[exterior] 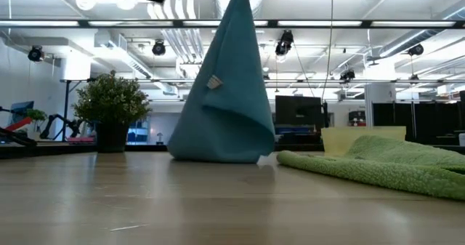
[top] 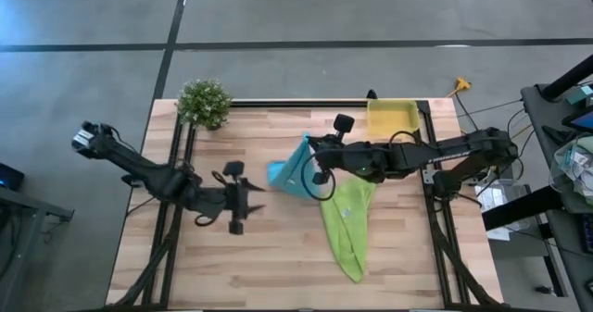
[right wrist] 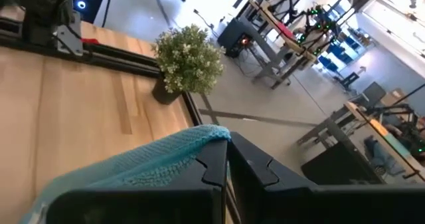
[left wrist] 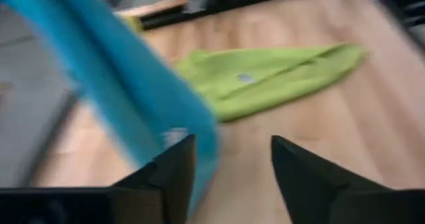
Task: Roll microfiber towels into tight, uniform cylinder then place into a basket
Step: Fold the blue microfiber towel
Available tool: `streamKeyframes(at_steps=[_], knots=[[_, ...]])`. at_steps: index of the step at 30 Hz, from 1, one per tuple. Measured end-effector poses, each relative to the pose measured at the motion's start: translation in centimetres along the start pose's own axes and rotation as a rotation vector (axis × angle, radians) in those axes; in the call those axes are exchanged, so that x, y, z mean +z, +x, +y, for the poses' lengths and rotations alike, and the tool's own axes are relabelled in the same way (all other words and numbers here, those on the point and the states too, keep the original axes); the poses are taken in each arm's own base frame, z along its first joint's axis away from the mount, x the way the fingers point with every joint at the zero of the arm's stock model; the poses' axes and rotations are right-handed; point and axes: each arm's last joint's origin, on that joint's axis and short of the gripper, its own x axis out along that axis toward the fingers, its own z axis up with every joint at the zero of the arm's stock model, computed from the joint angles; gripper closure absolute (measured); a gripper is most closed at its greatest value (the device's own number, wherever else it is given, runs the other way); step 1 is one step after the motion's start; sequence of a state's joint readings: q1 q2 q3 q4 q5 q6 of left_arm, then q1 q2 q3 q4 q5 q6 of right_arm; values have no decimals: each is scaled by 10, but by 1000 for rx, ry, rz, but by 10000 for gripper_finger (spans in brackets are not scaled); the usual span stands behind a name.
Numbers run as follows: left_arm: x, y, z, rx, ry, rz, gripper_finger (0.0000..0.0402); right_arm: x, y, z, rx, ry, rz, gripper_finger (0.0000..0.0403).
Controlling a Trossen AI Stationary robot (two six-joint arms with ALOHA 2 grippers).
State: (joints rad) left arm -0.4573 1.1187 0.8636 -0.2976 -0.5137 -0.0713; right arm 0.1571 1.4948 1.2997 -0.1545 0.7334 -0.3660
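Left fingers gape wide, empty; right fingers pinch the blue towel up mid-frame. Green towel lies flat, basket empty: nothing rolled yet.

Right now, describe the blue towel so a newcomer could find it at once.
Start at the yellow basket at the wooden table's far right corner, then look toward the middle. There the turquoise towel hangs tent-like from the right gripper, bottom edge on the wood. Its neighbour, the lime-green towel, lies flat.
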Motion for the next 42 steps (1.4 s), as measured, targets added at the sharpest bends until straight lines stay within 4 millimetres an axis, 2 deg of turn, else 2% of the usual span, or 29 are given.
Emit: streamKeyframes(at_steps=[6, 11, 16, 21, 26, 30, 37, 42], knots=[[-51, 32, 0, -5, -142, -99, 155, -1, -1, 2, 13, 4, 3, 394], [-85, 50, 6, -135, -363, -261, 149, -1, -1, 2, 17, 10, 10, 394], [-115, 73, 11, -102, -446, -285, 149, -1, -1, 3, 42, 21, 0, 394], [-120, 99, 11, -72, -393, -284, 149, -2, 0, 4, 45, 31, -2, 394], [-122, 125, 17, 39, -305, -238, 148, -5, 6, 11, 51, 14, 17, 394], [-126, 139, 24, 124, -303, -208, 148, -9, 11, 17, 60, -9, 41, 394], [-137, 140, 33, 179, -306, -167, 148, -8, 9, 24, 74, -31, 39, 394], [-129, 136, 40, 182, -295, -214, 148, -5, 5, 27, 81, -35, 19, 394]])
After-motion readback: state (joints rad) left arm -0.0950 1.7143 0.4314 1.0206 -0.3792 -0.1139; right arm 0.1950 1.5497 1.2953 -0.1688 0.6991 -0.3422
